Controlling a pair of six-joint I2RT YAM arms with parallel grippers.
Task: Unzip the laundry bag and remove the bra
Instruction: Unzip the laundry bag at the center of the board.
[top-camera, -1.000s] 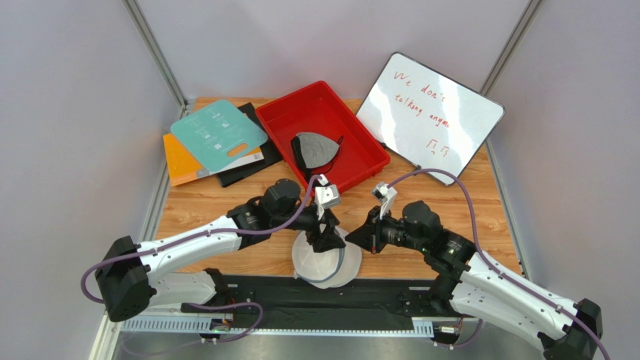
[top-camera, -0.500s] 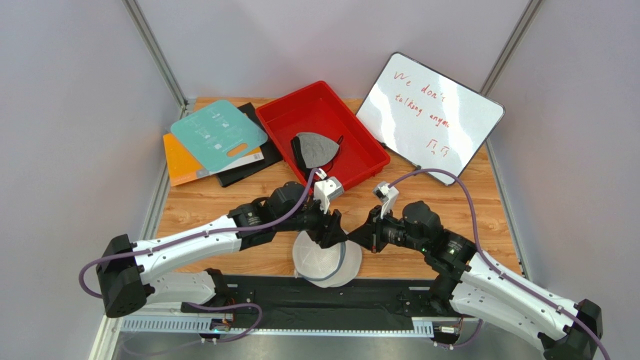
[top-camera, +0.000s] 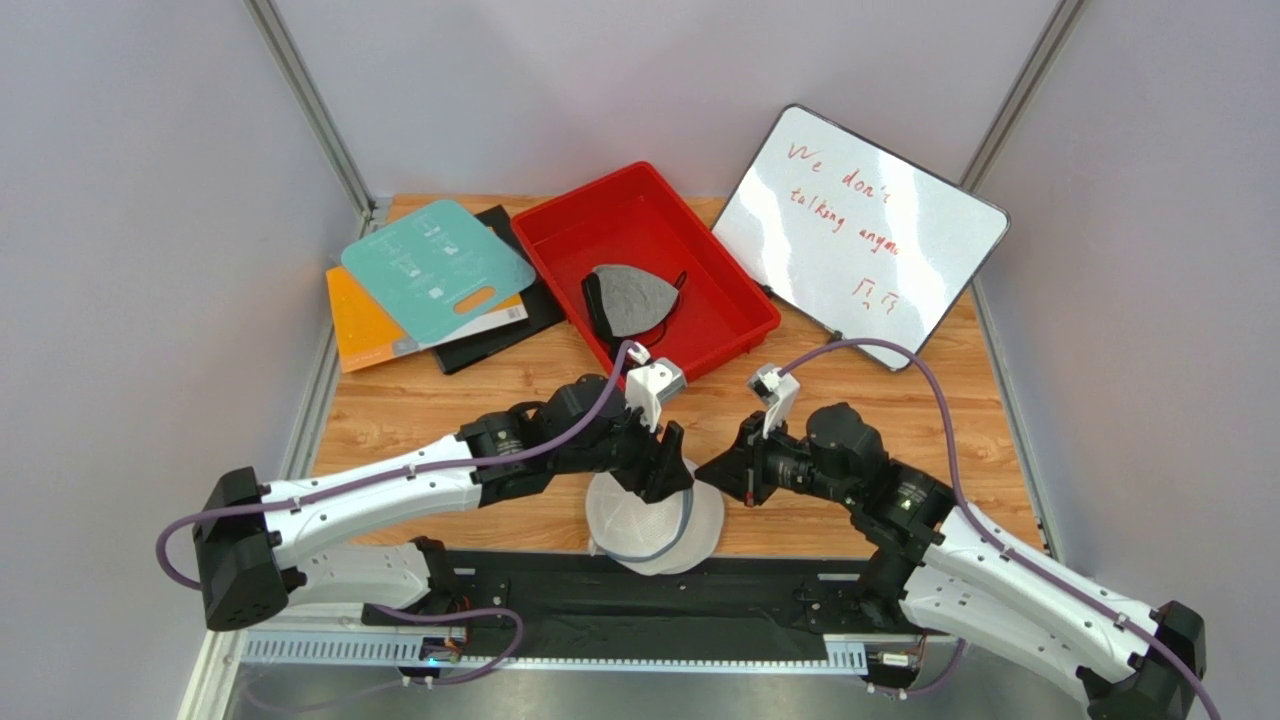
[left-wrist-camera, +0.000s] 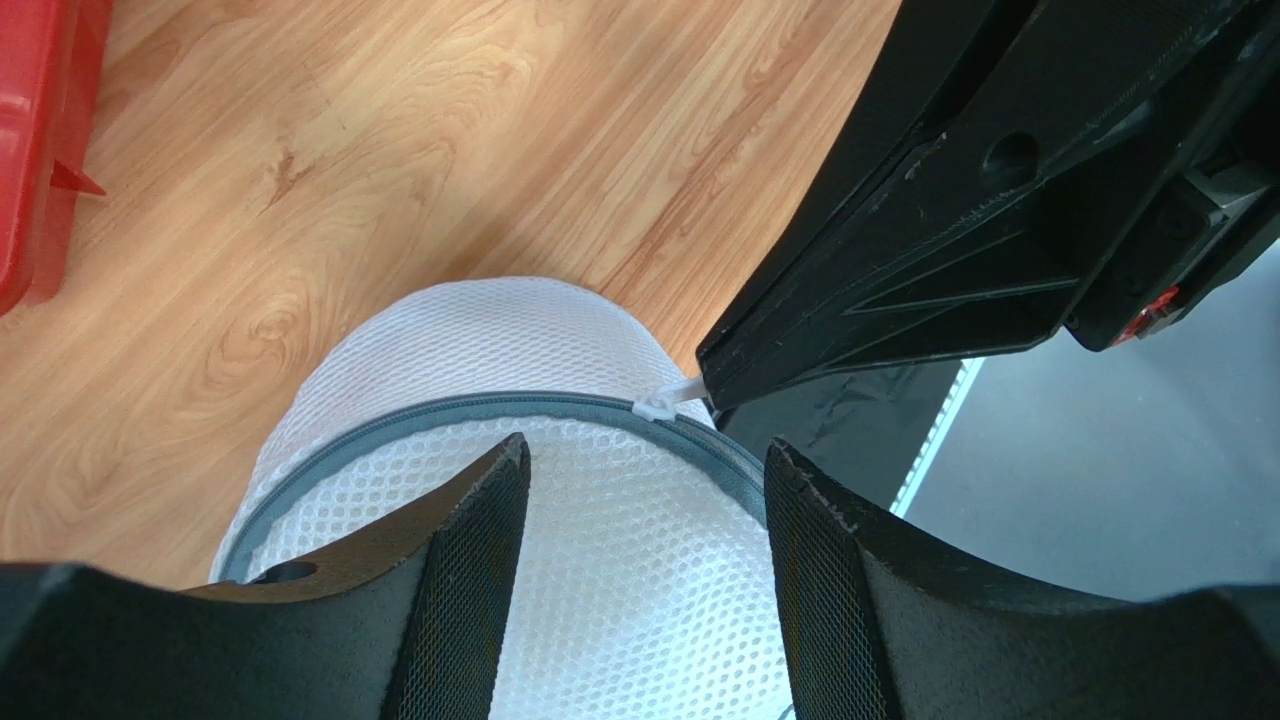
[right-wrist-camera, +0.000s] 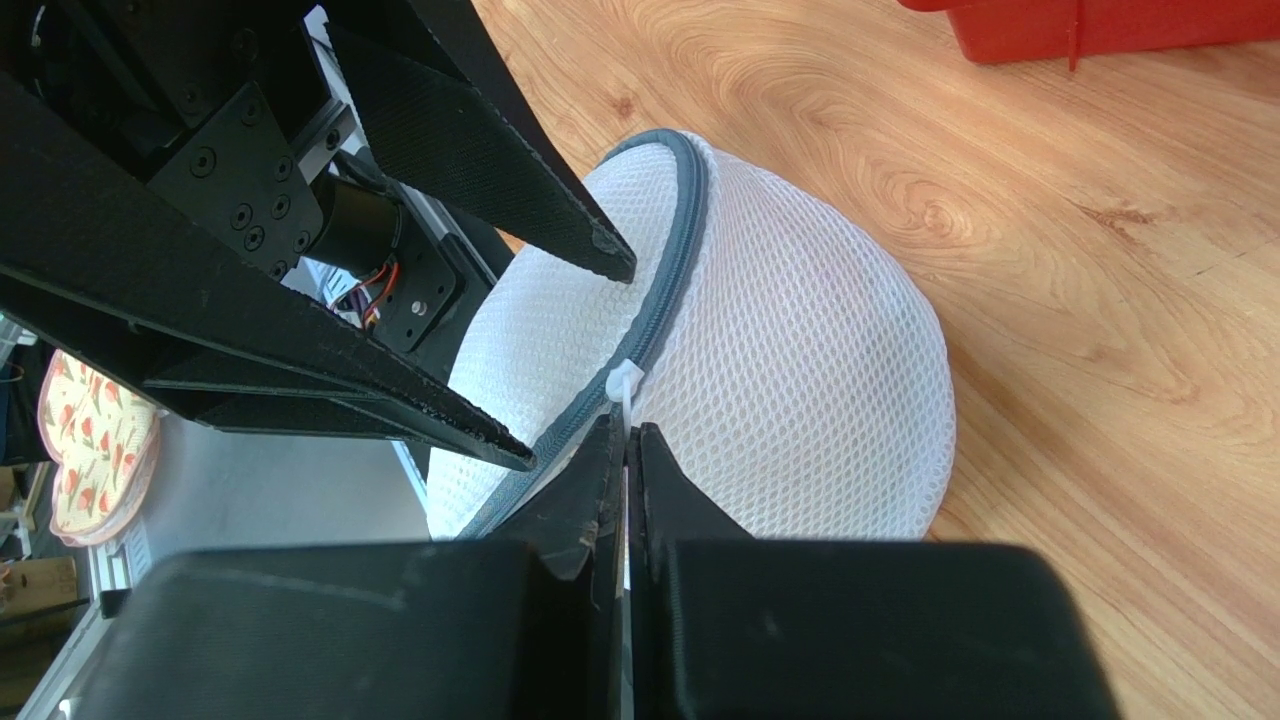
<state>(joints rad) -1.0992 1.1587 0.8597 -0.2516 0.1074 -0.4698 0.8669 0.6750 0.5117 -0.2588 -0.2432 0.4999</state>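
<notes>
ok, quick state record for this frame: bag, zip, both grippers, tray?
bag: white mesh laundry bag, near edge of table
zip: grey band, looks closed
left gripper: open, fingers astride the bag
right gripper: shut on the white zip pull
tray: red tray, grey bra inside
beige bra: not visible

I have the left arm (top-camera: 383, 491) stretched in low, left gripper (left-wrist-camera: 646, 462) tilted well to the side with jaws apart. The right arm (top-camera: 984, 570) meets it from the other side, right gripper (right-wrist-camera: 624, 435) pinched tight on the zipper pull (right-wrist-camera: 621, 384).
</notes>
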